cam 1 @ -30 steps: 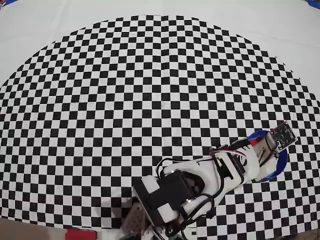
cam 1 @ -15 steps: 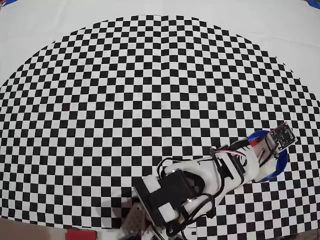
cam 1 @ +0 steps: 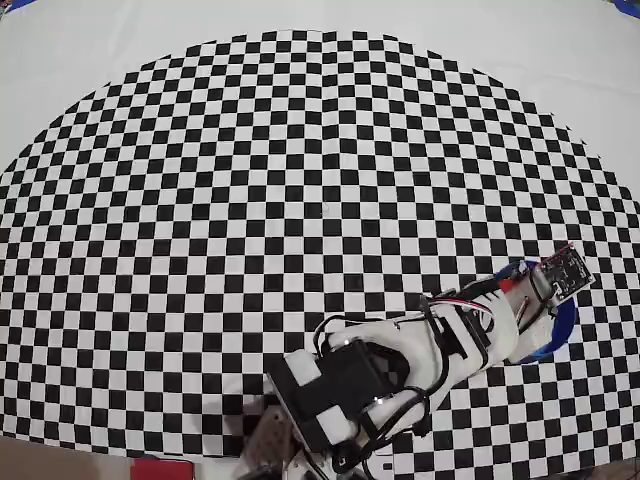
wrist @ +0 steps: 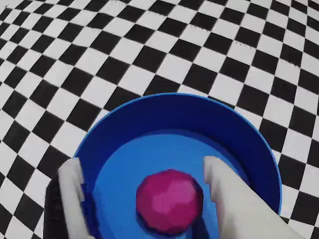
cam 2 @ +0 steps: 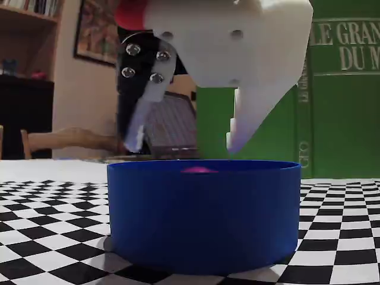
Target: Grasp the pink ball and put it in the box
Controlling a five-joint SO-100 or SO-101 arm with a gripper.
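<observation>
The small matte magenta-pink ball (wrist: 169, 200) was dropping into the round, shallow bright-blue tub (wrist: 124, 112), toward the near wall in the wrist view; in the fixed view only its top (cam 2: 199, 170) showed above the tub's rim (cam 2: 202, 208). The white two-fingered hand (wrist: 142, 186) hung over the tub with its fingers spread, one on either side of the ball and clear of it, their tips above the rim in the fixed view. That spread probably meant the ball was let go there so it would drop within the low wall. The tub stood on the black-and-white checkered bench (cam 1: 250, 180), largely hidden beneath the arm in the overhead view.
</observation>
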